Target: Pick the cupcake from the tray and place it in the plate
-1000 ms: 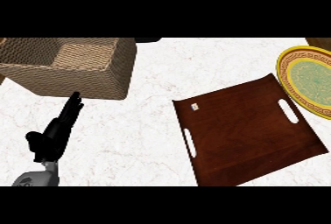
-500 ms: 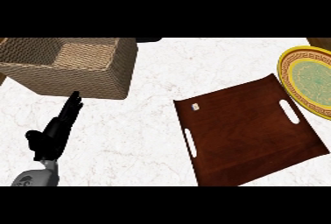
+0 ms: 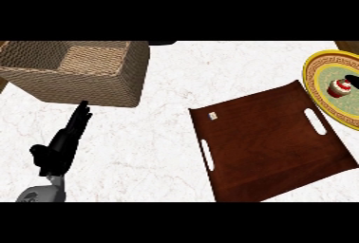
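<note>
Left hand [image 3: 56,152] sat at 8 o'clock in the head view, fingers straight and together, wide open, gripping nothing. The fingertips pointed up toward 12 o'clock and ended just short of the wicker basket [image 3: 105,85], the hand lying over the white worktop [image 3: 154,156]. And the cupcake [image 3: 341,88]? It was in the plate [image 3: 313,78], out at 2 o'clock, upright with its red-and-white top showing, on the green centre inside the yellow rim. A thin black sliver cut in from the right edge just beside the cupcake, at its 1 o'clock; that looked like the right hand [image 3: 353,79], though open or closed could not be told. The brown tray [image 3: 273,142] lay tilted at 4 o'clock, with slot handles on two sides and only a small pale tag [image 3: 212,115] near its 10 o'clock corner. The plate's rim met the tray's 2 o'clock corner. The basket stood at 10 o'clock, its woven inside open to view
</note>
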Controlling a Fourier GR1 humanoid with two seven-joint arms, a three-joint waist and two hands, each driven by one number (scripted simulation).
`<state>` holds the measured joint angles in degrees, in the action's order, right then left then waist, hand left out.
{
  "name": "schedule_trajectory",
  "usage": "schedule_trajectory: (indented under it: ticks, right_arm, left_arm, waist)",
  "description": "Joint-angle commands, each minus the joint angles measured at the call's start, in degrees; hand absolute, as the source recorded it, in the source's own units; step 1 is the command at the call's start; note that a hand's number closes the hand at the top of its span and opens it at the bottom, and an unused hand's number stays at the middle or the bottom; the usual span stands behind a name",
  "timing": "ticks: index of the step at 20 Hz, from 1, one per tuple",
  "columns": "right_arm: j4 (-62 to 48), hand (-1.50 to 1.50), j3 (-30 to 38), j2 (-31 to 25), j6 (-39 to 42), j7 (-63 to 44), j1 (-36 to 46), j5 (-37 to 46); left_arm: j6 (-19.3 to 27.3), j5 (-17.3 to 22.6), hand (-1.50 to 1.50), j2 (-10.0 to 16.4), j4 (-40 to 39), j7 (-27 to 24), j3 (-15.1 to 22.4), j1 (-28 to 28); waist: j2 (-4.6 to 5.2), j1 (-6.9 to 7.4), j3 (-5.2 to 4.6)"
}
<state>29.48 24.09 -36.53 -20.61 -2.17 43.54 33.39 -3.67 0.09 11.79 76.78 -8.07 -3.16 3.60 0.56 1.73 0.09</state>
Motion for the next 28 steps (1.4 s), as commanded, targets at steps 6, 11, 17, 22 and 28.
schedule_trajectory:
  ticks: [6,11,17,22,28]
  right_arm:
    - [-4.98,-1.5,10.24,0.67,-6.78,9.79,2.28,-9.83]
    - [-3.7,-1.5,18.85,-1.55,0.09,17.28,-1.71,-20.27]
    - [-4.31,-1.5,26.38,-6.26,11.23,25.66,-11.28,-29.23]
    - [-6.74,-1.5,27.45,-7.0,19.59,34.27,-21.1,-31.75]
    - [-10.55,-1.5,27.02,-10.46,28.85,42.1,-27.97,-32.97]
  left_arm:
    - [-0.63,0.52,0.0,0.6,-1.56,0.55,-1.41,1.84]
    - [-0.66,0.43,0.0,0.05,-0.07,0.15,-1.02,-0.71]
    - [-1.44,1.07,0.0,1.87,-1.24,-1.6,-3.36,-0.76]
    - [1.89,-2.18,0.0,-2.43,0.92,-0.63,0.45,-2.26]
    - [-1.8,0.97,0.0,-0.09,1.96,1.43,-1.88,-1.83]
  waist:
    - [0.04,-0.58,0.07]
    - [-0.33,-1.37,0.07]
    - [-0.4,-1.87,0.02]
    - [-0.39,-1.77,0.02]
    - [-0.39,-1.57,0.04]
